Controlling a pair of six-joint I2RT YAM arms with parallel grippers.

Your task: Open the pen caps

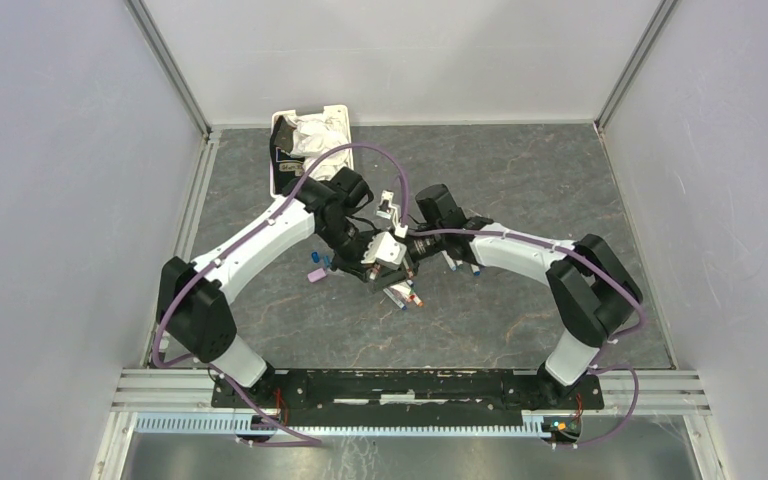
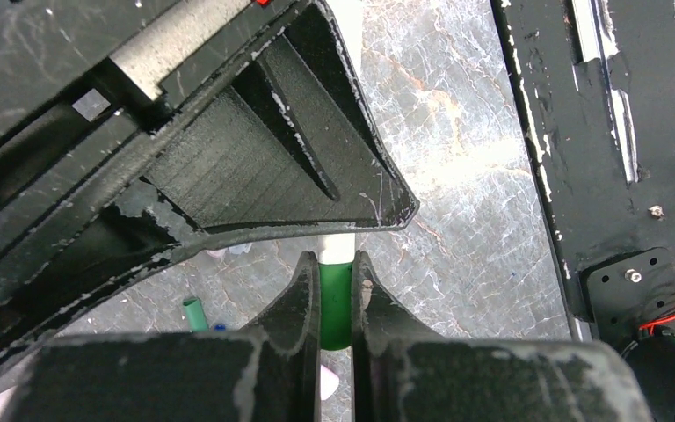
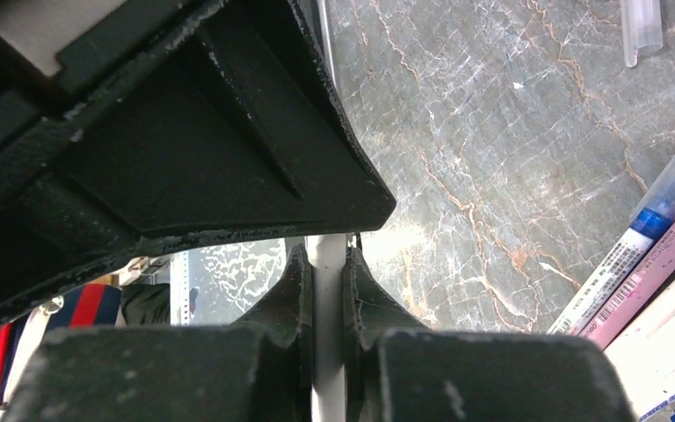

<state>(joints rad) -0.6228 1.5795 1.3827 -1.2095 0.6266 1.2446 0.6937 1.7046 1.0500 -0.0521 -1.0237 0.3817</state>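
Note:
My two grippers meet over the middle of the table. The left gripper (image 2: 336,262) (image 1: 373,256) is shut on a green pen cap (image 2: 336,303), which sits on the end of a white pen barrel (image 2: 337,246). The right gripper (image 3: 326,257) (image 1: 407,246) is shut on that white barrel (image 3: 327,264); its black body fills the upper left of the left wrist view. A loose green cap (image 2: 195,314) and a pink piece (image 2: 328,382) lie on the table below. More small caps (image 1: 316,268) lie left of the grippers.
Several pens (image 3: 659,255) lie side by side at the right of the right wrist view, and others (image 1: 405,295) just in front of the grippers. A clear cap (image 3: 642,31) lies farther off. The white basket (image 1: 338,116) with cloth stands at the back left. The base rail (image 2: 606,132) runs along the near edge.

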